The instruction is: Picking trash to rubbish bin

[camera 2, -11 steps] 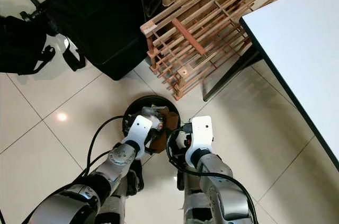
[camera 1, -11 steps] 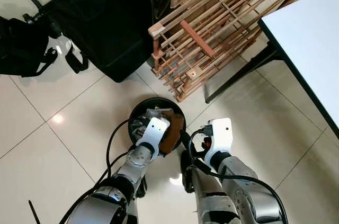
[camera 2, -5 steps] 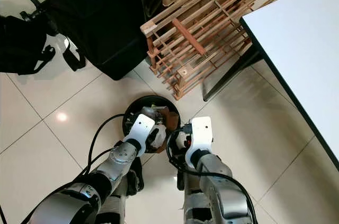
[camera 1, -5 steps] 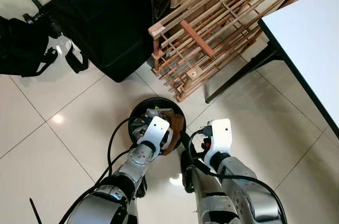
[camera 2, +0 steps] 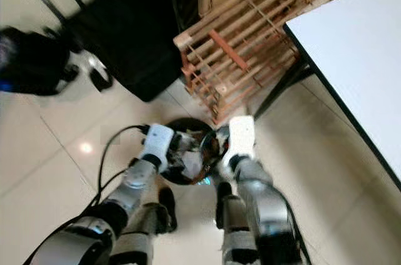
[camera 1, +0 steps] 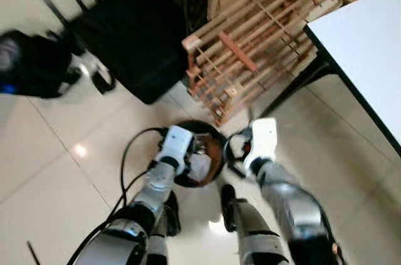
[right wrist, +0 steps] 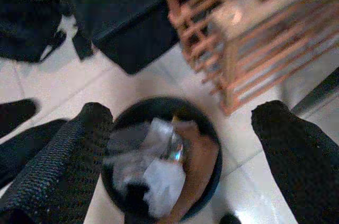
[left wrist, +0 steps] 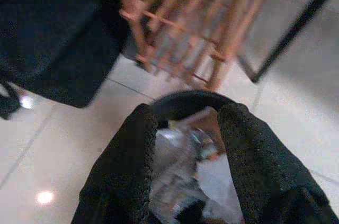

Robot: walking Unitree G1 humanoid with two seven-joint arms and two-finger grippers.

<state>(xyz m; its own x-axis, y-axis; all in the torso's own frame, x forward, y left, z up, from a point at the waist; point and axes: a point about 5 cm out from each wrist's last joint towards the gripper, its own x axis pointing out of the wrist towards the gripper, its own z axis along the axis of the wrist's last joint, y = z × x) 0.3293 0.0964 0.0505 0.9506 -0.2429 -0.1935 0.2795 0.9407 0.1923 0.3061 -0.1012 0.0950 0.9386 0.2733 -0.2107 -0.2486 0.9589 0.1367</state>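
A round black rubbish bin [camera 1: 199, 126] stands on the tiled floor in front of my feet. Inside it lie crumpled white and clear trash [right wrist: 158, 173] and a brown cardboard piece [right wrist: 194, 155]. My left gripper [left wrist: 183, 155] hangs just above the bin's near left side, open, with nothing between its fingers [left wrist: 131, 166]. My right gripper [right wrist: 183, 115] is over the bin's near right side, spread wide open and empty. The head views are blurred; there the left gripper [camera 1: 190, 152] and right gripper [camera 1: 235, 148] flank the bin.
A wooden slatted rack [camera 1: 263, 33] lies just beyond the bin. Beside the rack sits a large black bag [camera 1: 131, 46], with a dark backpack [camera 1: 31, 64] further left. A white table [camera 1: 363, 46] with a black leg [camera 1: 294, 83] stands on the right.
The whole picture has shifted and blurred, so the camera moved. My right gripper has come forward from beside the bin to over its edge. The left gripper stays over the bin.
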